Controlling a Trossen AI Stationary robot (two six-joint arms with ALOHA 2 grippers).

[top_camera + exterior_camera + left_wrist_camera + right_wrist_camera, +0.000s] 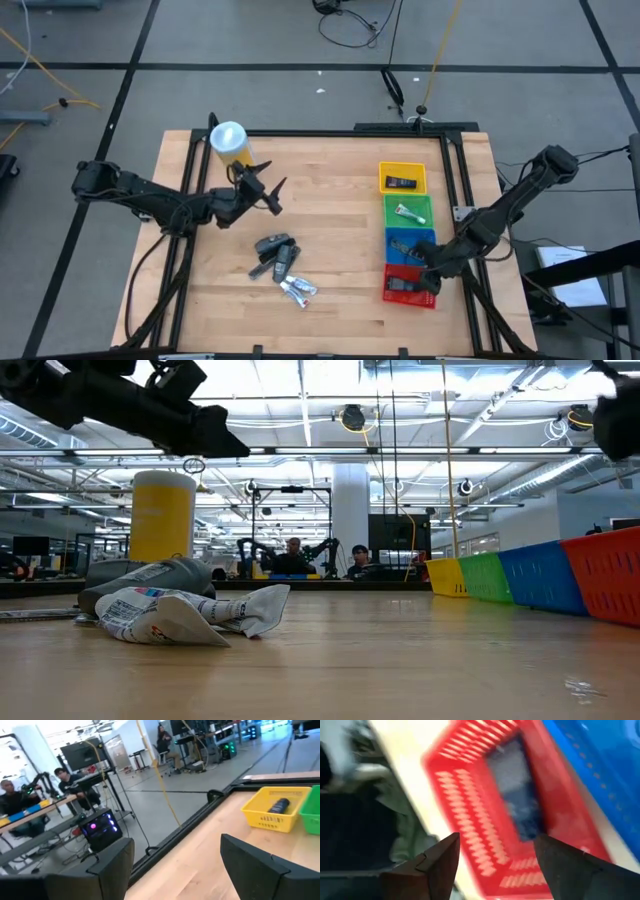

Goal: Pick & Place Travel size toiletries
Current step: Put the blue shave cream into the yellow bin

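Note:
Several travel toiletries lie in a heap on the bare wood: dark tubes (277,254) and silvery sachets (298,290), which fill the low view's left side (180,612). Others lie in the trays: a dark pack (402,183) in the yellow one, a white-green tube (408,212) in the green one, a dark pack (520,805) in the red one. My left gripper (268,190) is open in the air beside the yellow canister, above and beyond the heap. My right gripper (425,272) is open over the red tray's (465,810) edge, with nothing between its fingers.
A tall yellow canister with a white lid (230,143) stands near the far left corner. Yellow (402,168), green (428,210), blue (428,240) and red (410,298) trays form a column along the table's right side. Bare wood lies between heap and trays.

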